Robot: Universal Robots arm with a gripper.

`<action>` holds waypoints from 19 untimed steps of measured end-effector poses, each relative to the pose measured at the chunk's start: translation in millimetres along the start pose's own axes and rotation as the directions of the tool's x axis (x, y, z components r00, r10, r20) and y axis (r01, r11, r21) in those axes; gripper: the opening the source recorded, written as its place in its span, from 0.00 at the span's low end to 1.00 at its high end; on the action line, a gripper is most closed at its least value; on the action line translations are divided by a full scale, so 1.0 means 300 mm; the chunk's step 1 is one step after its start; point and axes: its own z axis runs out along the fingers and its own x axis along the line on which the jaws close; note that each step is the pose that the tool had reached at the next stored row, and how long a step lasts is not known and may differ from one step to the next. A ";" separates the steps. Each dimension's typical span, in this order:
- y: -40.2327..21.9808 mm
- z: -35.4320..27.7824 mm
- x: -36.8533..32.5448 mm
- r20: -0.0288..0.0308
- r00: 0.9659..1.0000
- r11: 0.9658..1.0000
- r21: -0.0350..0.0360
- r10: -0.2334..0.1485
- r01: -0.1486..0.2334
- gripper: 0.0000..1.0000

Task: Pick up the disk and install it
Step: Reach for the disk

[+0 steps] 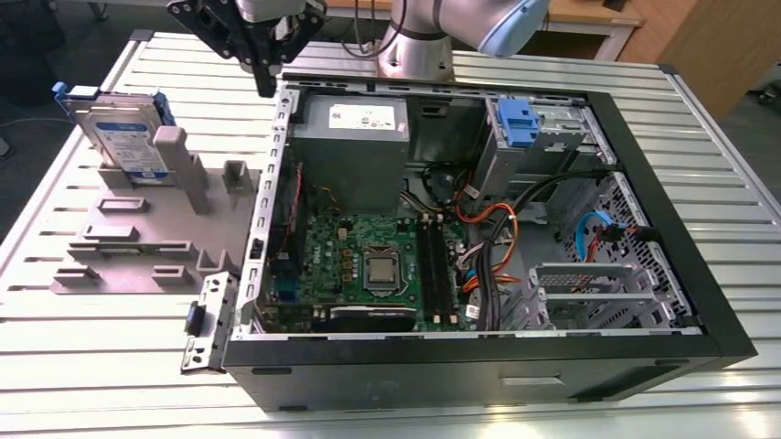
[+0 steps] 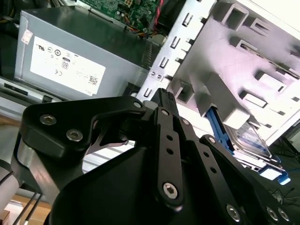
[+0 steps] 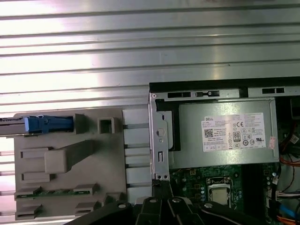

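On the grey stand (image 1: 137, 240), the disk (image 1: 127, 137)

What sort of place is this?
Likely a robotics lab workbench: an open black desktop computer case lies on a ribbed metal table, beside a grey plastic fixture holding a silver hard drive.

The table (image 1: 98, 366) is ribbed bare metal with a dull sheen. The disk (image 1: 126, 139) wears a paper label and blue plastic rails, in a matt grey plastic holder (image 1: 134, 233). The gripper (image 1: 263, 89) is matt black.
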 end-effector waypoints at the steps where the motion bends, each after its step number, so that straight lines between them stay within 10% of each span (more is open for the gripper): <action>1: -0.001 0.000 0.009 0.000 1.000 1.000 0.000 0.000 0.000 0.11; 19: 0.016 0.007 0.231 -0.001 1.000 1.000 0.000 0.000 0.000 0.11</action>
